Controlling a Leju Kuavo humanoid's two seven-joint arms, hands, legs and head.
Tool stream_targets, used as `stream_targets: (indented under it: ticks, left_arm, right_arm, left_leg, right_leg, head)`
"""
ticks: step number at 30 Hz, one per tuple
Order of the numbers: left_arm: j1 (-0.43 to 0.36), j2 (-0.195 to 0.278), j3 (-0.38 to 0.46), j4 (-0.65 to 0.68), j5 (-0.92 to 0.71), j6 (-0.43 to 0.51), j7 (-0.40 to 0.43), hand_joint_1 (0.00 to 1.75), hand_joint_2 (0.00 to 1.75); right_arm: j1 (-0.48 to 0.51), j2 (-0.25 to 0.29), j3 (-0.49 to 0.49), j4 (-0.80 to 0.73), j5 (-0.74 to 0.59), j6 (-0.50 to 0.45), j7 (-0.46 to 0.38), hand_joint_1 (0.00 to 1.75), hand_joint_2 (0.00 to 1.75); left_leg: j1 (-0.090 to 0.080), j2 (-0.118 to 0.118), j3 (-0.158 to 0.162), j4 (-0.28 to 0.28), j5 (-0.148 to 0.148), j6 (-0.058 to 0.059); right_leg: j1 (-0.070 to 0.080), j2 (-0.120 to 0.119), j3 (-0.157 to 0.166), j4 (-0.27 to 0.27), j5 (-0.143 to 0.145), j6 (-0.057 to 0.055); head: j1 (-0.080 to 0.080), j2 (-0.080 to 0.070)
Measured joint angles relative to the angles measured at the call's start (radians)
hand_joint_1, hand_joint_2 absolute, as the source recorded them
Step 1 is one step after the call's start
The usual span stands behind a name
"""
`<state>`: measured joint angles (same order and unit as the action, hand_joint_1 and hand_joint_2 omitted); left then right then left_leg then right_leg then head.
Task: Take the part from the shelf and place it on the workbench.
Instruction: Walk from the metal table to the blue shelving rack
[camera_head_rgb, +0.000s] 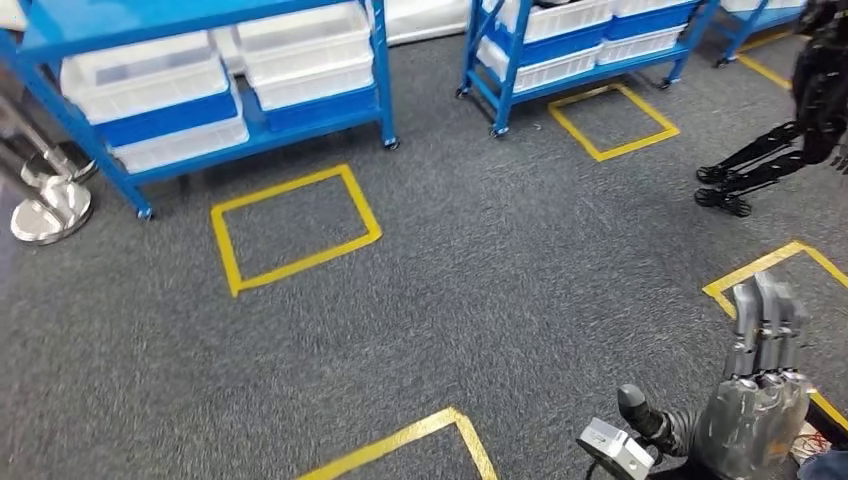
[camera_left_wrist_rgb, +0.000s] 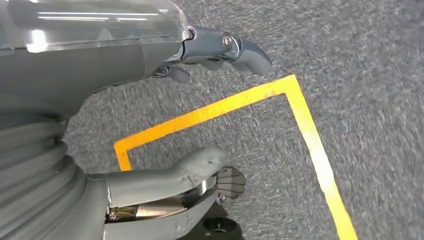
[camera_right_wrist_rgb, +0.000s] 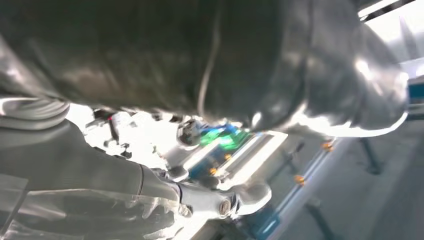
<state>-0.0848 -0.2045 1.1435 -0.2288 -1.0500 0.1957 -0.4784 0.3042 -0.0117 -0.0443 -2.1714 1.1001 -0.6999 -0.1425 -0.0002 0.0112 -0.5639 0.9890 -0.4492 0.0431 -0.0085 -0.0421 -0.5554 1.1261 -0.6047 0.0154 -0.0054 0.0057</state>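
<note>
A blue wheeled shelf (camera_head_rgb: 150, 30) stands at the far left with white bins (camera_head_rgb: 150, 75) on its levels. What lies in the bins is hidden from here. My right hand (camera_head_rgb: 760, 390) is raised at the lower right, its back towards me, fingers straight and thumb apart, with nothing in it. In the right wrist view the dark glossy mass (camera_right_wrist_rgb: 175, 55) close to the camera is this hand's own thumb. My left hand (camera_left_wrist_rgb: 100, 65) hangs over the grey carpet, fingers and thumb apart, holding nothing.
A second blue shelf (camera_head_rgb: 500, 70) with white bins stands at the far middle. Yellow tape squares (camera_head_rgb: 300, 262) mark the grey carpet. Chrome post bases (camera_head_rgb: 50, 210) stand at the left edge. Another robot's dark legs (camera_head_rgb: 760, 165) are at the far right.
</note>
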Motion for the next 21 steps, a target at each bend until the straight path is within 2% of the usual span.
stream_targets:
  ticks: [1,2,3,4,5,6,7,8,9,10,11,12,14,15,16,17,18,19,20,21]
  left_arm:
    - [-0.002,0.000,0.000,0.000,0.000,0.000,0.000,0.00,1.75]
    - [-0.003,0.000,0.000,0.000,0.000,0.000,0.000,0.00,1.75]
    - [-0.003,0.000,0.001,0.000,0.000,0.000,0.000,0.00,1.75]
    - [-0.002,0.000,0.001,0.000,0.000,0.000,0.001,0.00,1.75]
    - [-0.002,0.000,0.002,0.000,0.000,0.000,0.002,0.00,1.75]
    - [-0.001,0.000,0.002,0.000,0.000,0.000,0.002,0.00,1.75]
    - [-0.002,0.000,0.003,0.000,0.000,0.001,0.002,0.00,1.75]
    - [-0.004,0.000,0.003,0.000,0.000,0.001,0.002,0.00,1.75]
    - [-0.004,0.000,0.003,0.000,0.000,0.002,0.002,0.00,1.75]
    - [-0.004,0.000,0.004,0.000,0.000,0.002,0.003,0.00,1.75]
    - [-0.002,0.000,0.004,0.000,0.000,0.002,0.003,0.00,1.75]
    - [0.000,0.000,0.004,0.000,0.000,0.003,0.003,0.00,1.75]
    - [0.002,0.000,0.005,0.000,0.000,0.003,0.003,0.00,1.75]
    - [0.001,0.000,0.005,0.000,0.000,0.003,0.003,0.00,1.75]
    - [-0.001,0.000,0.005,0.000,0.000,0.003,0.003,0.00,1.75]
    - [-0.002,0.000,0.005,0.000,0.000,0.003,0.003,0.00,1.75]
    - [-0.002,0.000,0.005,0.000,0.000,0.002,0.003,0.00,1.75]
    - [-0.001,0.000,0.005,0.000,0.000,0.002,0.003,0.00,1.75]
    - [0.000,0.000,0.005,0.000,0.000,0.002,0.003,0.00,1.75]
    - [0.001,0.000,0.005,0.000,0.001,0.002,0.003,0.00,1.75]
  right_arm:
    - [0.003,0.000,0.000,0.000,-0.002,0.000,-0.001,0.00,0.00]
    - [0.005,0.000,0.000,0.000,-0.003,0.000,-0.002,0.00,0.00]
    - [0.006,0.001,-0.001,0.001,-0.005,0.000,-0.002,0.00,0.00]
    - [0.007,0.001,-0.001,0.001,-0.006,0.000,-0.003,0.00,0.00]
    - [0.007,0.001,-0.001,0.001,-0.007,0.000,-0.003,0.00,0.00]
    - [0.007,0.001,-0.001,0.001,-0.008,0.000,-0.003,0.00,0.00]
    - [0.008,0.001,-0.001,0.001,-0.008,0.000,-0.003,0.00,0.00]
    - [0.010,0.001,-0.001,0.001,-0.009,0.000,-0.003,0.00,0.00]
    - [0.011,0.001,-0.001,0.001,-0.009,0.000,-0.003,0.00,0.00]
    - [0.012,0.001,-0.001,0.000,-0.009,0.000,-0.003,0.00,0.00]
    - [0.011,0.001,-0.001,0.000,-0.009,0.000,-0.004,0.00,0.00]
    - [0.010,0.001,-0.001,0.000,-0.009,0.000,-0.004,0.00,0.00]
    - [0.010,0.002,-0.001,0.000,-0.009,0.000,-0.004,0.00,0.00]
    - [0.011,0.002,-0.001,0.000,-0.009,0.000,-0.004,0.00,0.00]
    - [0.012,0.002,-0.001,0.000,-0.009,0.000,-0.004,0.00,0.00]
    - [0.013,0.002,-0.001,0.000,-0.011,0.000,-0.004,0.00,0.00]
    - [0.012,0.002,-0.001,0.000,-0.014,0.000,-0.004,0.00,0.00]
    - [0.012,0.003,-0.001,0.000,-0.019,0.000,-0.005,0.00,0.00]
    - [0.011,0.004,-0.001,0.000,-0.026,0.000,-0.006,0.00,0.00]
    - [0.011,0.006,-0.001,0.000,-0.032,0.000,-0.008,0.00,0.00]
  left_leg:
    - [0.001,-0.013,-0.001,0.000,0.001,0.002]
    - [0.001,-0.027,-0.002,0.001,0.001,0.003]
    - [0.001,-0.042,-0.002,0.003,0.001,0.002]
    - [0.002,-0.057,-0.001,0.006,0.000,0.001]
    - [0.004,-0.073,0.000,0.009,-0.002,-0.001]
    - [0.005,-0.087,-0.001,0.014,-0.005,-0.005]
    - [0.005,-0.101,-0.005,0.023,-0.008,-0.010]
    - [0.006,-0.115,-0.012,0.030,-0.010,-0.016]
    - [0.007,-0.127,-0.020,0.036,-0.010,-0.022]
    - [0.008,-0.140,-0.027,0.038,-0.008,-0.029]
    - [0.011,-0.151,-0.032,0.037,-0.006,-0.035]
    - [0.011,-0.144,-0.035,0.042,-0.008,-0.039]
    - [0.009,-0.092,-0.061,0.094,-0.040,-0.048]
    - [0.008,-0.058,-0.085,0.147,-0.068,-0.051]
    - [0.009,-0.038,-0.117,0.211,-0.098,-0.054]
    - [0.010,-0.028,-0.145,0.267,-0.119,-0.056]
    - [0.011,-0.023,-0.161,0.299,-0.124,-0.056]
    - [0.012,-0.020,-0.158,0.295,-0.112,-0.055]
    - [0.011,-0.014,-0.136,0.256,-0.085,-0.052]
    - [0.009,-0.002,-0.101,0.192,-0.051,-0.047]
  right_leg:
    - [-0.002,0.021,-0.033,0.066,-0.030,0.001]
    - [-0.003,0.030,-0.062,0.120,-0.046,0.003]
    - [-0.005,0.035,-0.079,0.145,-0.043,0.005]
    - [-0.007,0.038,-0.079,0.134,-0.019,0.007]
    - [-0.011,0.045,-0.062,0.088,0.021,0.009]
    - [-0.016,0.066,-0.039,0.028,0.058,0.011]
    - [-0.020,0.093,-0.018,-0.029,0.084,0.012]
    - [-0.023,0.116,-0.005,-0.066,0.095,0.012]
    - [-0.024,0.132,-0.001,-0.081,0.093,0.011]
    - [-0.020,0.130,-0.001,-0.084,0.090,0.007]
    - [-0.020,0.118,-0.001,-0.084,0.091,0.002]
    - [-0.020,0.105,0.002,-0.088,0.092,-0.005]
    - [-0.020,0.076,0.009,-0.094,0.094,-0.019]
    - [-0.017,0.059,0.011,-0.095,0.093,-0.024]
    - [-0.013,0.042,0.011,-0.095,0.092,-0.029]
    - [-0.010,0.025,0.012,-0.095,0.090,-0.032]
    - [-0.007,0.009,0.013,-0.095,0.089,-0.033]
    - [-0.005,-0.006,0.014,-0.095,0.087,-0.034]
    - [-0.004,-0.020,0.017,-0.095,0.085,-0.034]
    - [-0.003,-0.032,0.020,-0.095,0.083,-0.033]
  head:
    - [0.000,0.000]
    - [0.000,0.000]
    - [0.000,0.000]
    - [0.000,0.000]
    - [0.000,0.000]
    - [0.000,0.000]
    - [0.000,0.000]
    - [0.000,0.000]
    - [0.000,0.000]
    - [0.000,0.000]
    - [0.000,0.000]
    - [0.000,0.000]
    - [-0.001,0.000]
    - [-0.002,0.000]
    - [-0.003,0.000]
    - [-0.003,0.000]
    - [-0.003,0.000]
    - [-0.003,0.000]
    - [-0.003,0.000]
    - [-0.003,0.000]
